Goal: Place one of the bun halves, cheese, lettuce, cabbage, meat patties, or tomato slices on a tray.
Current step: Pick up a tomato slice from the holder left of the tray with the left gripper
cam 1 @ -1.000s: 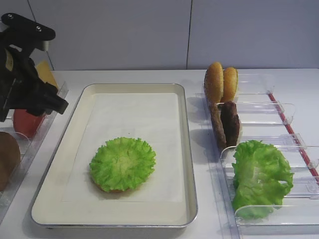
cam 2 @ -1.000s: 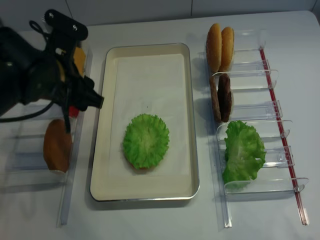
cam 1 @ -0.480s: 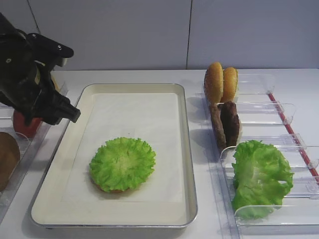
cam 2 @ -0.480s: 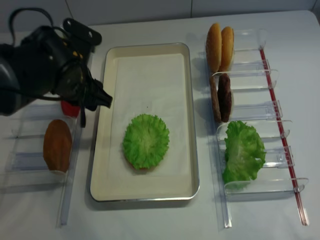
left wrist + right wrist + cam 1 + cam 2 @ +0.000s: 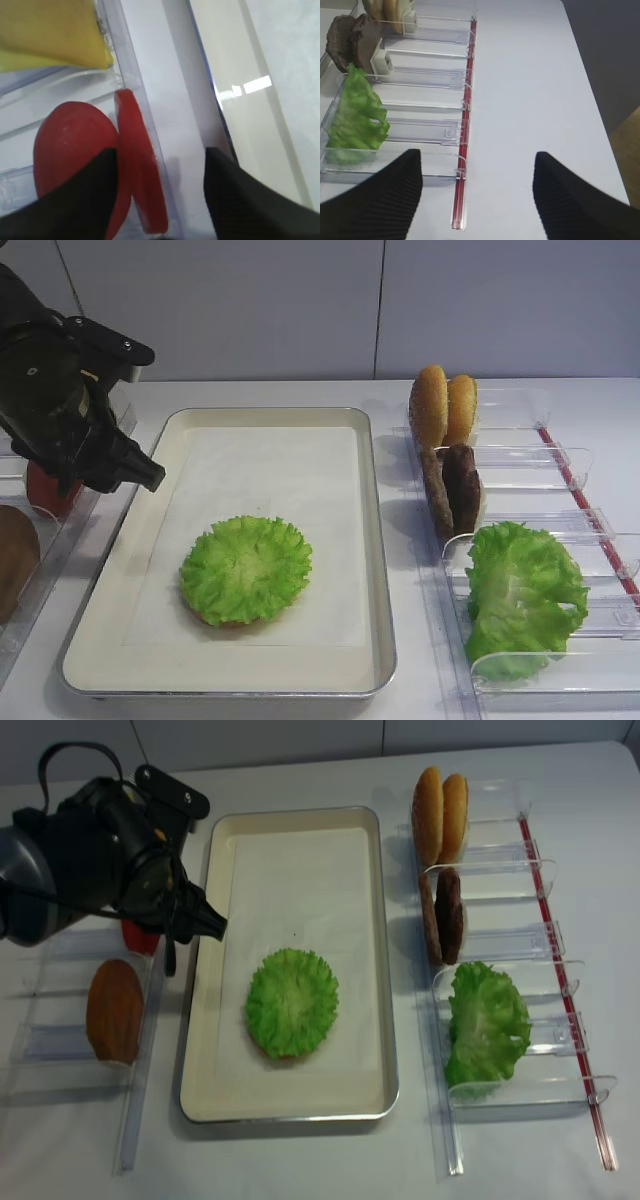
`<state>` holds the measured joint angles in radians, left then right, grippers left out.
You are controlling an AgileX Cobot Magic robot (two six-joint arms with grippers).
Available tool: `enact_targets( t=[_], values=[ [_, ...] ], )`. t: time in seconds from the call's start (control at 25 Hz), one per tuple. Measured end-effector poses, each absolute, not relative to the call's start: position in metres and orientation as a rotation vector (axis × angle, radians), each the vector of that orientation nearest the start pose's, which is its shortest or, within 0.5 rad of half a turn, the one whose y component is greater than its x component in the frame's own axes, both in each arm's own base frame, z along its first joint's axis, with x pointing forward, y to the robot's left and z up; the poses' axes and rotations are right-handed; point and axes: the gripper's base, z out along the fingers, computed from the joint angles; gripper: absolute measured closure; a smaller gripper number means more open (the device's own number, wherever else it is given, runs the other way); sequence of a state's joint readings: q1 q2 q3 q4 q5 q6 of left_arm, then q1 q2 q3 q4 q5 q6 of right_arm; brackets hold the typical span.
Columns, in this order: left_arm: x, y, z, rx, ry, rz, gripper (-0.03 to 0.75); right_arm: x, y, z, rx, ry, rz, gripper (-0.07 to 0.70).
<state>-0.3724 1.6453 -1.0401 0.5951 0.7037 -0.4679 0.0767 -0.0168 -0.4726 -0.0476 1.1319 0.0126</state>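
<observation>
1. On the tray (image 5: 372, 540) I already have a frilly lettuce leaf (image 5: 246, 568) lying flat at about six o'clock on the paper liner, with a sliver of brown bun peeking out underneath. The rest of the liner is bare.
2. Left to do, as I judge it: bring one more ingredient over. Nothing is in transit yet.
3. My left gripper (image 5: 160, 190) is down in the clear bin at the tray's nine o'clock, right over the tomato slices (image 5: 137, 180).
4. Two red slices stand on edge here, leaning together. The nearer one sits between my fingers (image 5: 80, 200), one finger at its nine o'clock, the other at three o'clock across the bin wall.
5. My jaws are spread around that slice, not yet pinching it; I can't see firm contact on either face.
6. The cheese (image 5: 50, 35) lies at eleven o'clock from the slices, one compartment further on.
7. My right gripper (image 5: 477, 200) hangs wide apart and empty over the bare table, right of the far bins.
8. The patties (image 5: 452, 490) and bun halves (image 5: 443, 407) wait at the tray's two o'clock.
</observation>
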Motion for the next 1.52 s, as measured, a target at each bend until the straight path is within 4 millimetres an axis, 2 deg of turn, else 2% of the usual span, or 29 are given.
enact_targets(
  t=[0.44,0.72,1.16,1.52],
  values=[
    [0.315,-0.087,0.219,0.372,2.59,0.373,0.496,-0.007,-0.004,0.264,-0.064,2.124,-0.005,0.14],
    [0.315,-0.086,0.22,0.388,2.584,0.405,0.657,-0.007,-0.004,0.264,-0.064,2.124,-0.005,0.14],
    [0.316,-0.081,0.227,0.333,2.595,0.49,0.664,-0.007,-0.004,0.264,-0.064,2.124,-0.005,0.14],
    [0.302,-0.102,0.245,0.371,2.564,0.453,0.664,-0.007,-0.004,0.264,-0.064,2.124,-0.005,0.14]
  ],
)
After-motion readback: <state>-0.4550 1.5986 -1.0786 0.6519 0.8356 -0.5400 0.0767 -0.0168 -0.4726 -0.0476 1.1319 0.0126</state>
